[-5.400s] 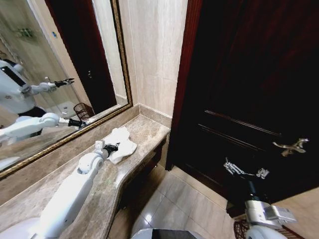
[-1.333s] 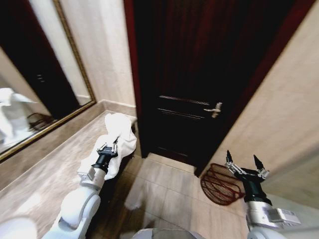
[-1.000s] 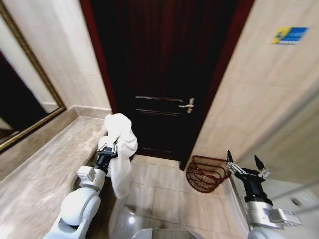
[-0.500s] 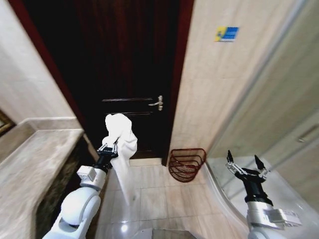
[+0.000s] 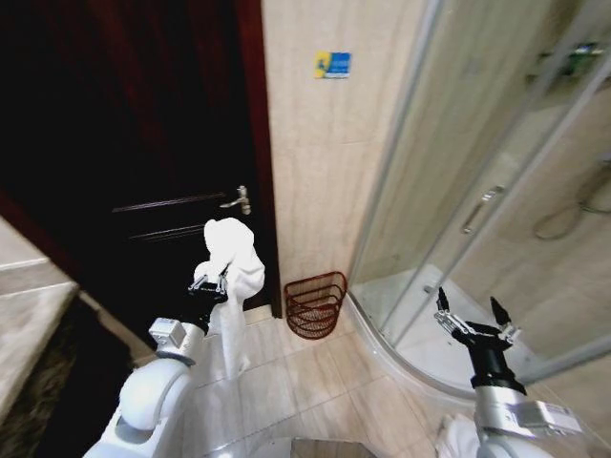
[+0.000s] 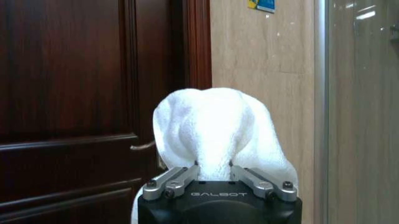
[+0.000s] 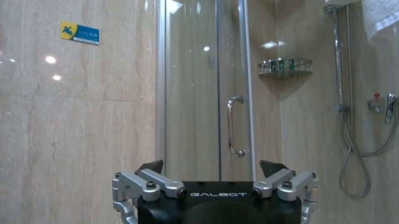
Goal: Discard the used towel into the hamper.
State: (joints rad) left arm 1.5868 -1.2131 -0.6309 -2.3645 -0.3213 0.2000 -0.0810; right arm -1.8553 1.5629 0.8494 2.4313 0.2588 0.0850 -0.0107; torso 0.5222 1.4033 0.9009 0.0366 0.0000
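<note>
My left gripper (image 5: 208, 282) is shut on a white towel (image 5: 234, 262), held up in the air; part of the cloth bulges above the fingers and a long tail hangs down toward the floor. The left wrist view has the towel (image 6: 215, 128) pinched between the closed fingers (image 6: 176, 179) of that gripper (image 6: 214, 173). The hamper (image 5: 316, 303), a small dark red wire basket, stands on the tiled floor against the wall, to the right of the towel and lower. My right gripper (image 5: 473, 320) is open and empty at the lower right, its fingertips (image 7: 149, 166) spread apart.
A dark wooden door (image 5: 124, 143) with a metal handle (image 5: 236, 200) rises behind the towel. A glass shower enclosure (image 5: 496, 172) with a curved base takes the right side. The marble counter edge (image 5: 29, 324) lies at far left. Tiled floor (image 5: 325, 391) is open before the hamper.
The whole view has swung right: mirror and counter slid off left, the shower came in, and the hamper moved toward centre. The towel stays gripped in my left gripper.
</note>
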